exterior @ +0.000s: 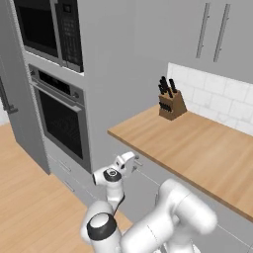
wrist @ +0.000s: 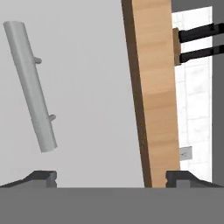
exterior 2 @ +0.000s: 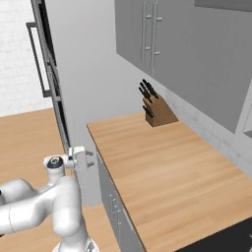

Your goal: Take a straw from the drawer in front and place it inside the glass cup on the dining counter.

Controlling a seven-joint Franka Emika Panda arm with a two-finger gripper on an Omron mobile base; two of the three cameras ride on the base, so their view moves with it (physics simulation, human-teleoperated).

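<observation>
The pincer [wrist: 111, 177], spread and empty, is facing the closed drawer [wrist: 87, 87], whose bar handle [wrist: 29, 85] is lying at ten o'clock, seemingly lining up to pull it open for the straw presumably inside.

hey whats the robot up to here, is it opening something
The white arm's gripper is held up close to the light-grey drawer front just under the edge of the wood counter with the knife block. In the hand view its fingertips stand wide apart, facing the front, with the bar handle off to one side and nothing gripped. The drawer looks closed, so it seems to be lining up to pull it.
</observation>
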